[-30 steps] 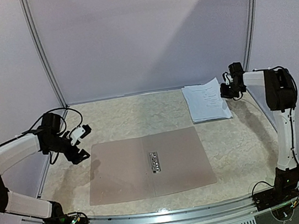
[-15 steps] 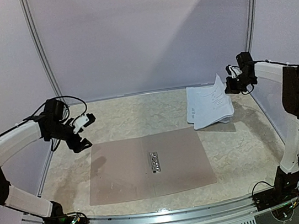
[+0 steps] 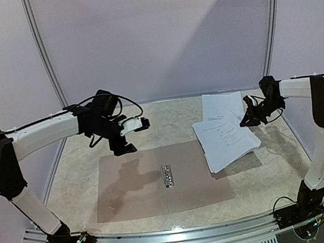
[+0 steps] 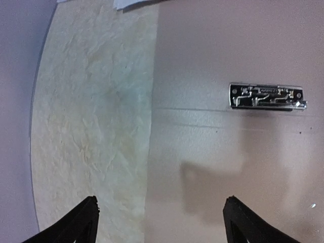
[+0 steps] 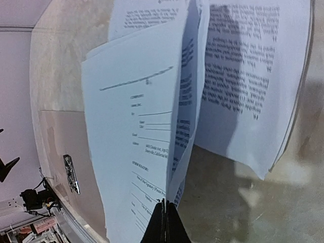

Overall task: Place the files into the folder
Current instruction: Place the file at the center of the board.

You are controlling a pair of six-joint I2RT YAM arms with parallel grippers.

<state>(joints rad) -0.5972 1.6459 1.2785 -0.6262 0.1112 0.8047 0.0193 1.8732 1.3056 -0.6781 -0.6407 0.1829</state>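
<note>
Folder: the folder (image 3: 158,182) lies open and flat on the table (image 3: 259,168) near the arms' bases, its two leaves side by side

Clip: a small metal clip (image 3: 168,176) sits on the spine; the left wrist view shows it clearly

Files: the files (image 3: 228,142) are split in two – a few sheets are lifted and fan out, while the others lie flat on the table toward the far right corner

Lifted sheets: they hang tilted, and their near-left corner reaches over the folder's far-right corner; whether it touches the cardboard cannot be told

Right gripper: the right gripper (image 3: 249,120) has its jaws clenched on the right edge of the lifted sheets – in the right wrist view the fingertips (image 5: 164,223) pinch the paper with no gap

Left gripper: the left gripper (image 3: 134,136) hovers above the far edge of the folder's left leaf, jaws spread wide and grasping nothing

Left wrist view: the fingertips (image 4: 83,223) straddle the line where folder and table meet, the left one over the table and the right one over the folder
</note>
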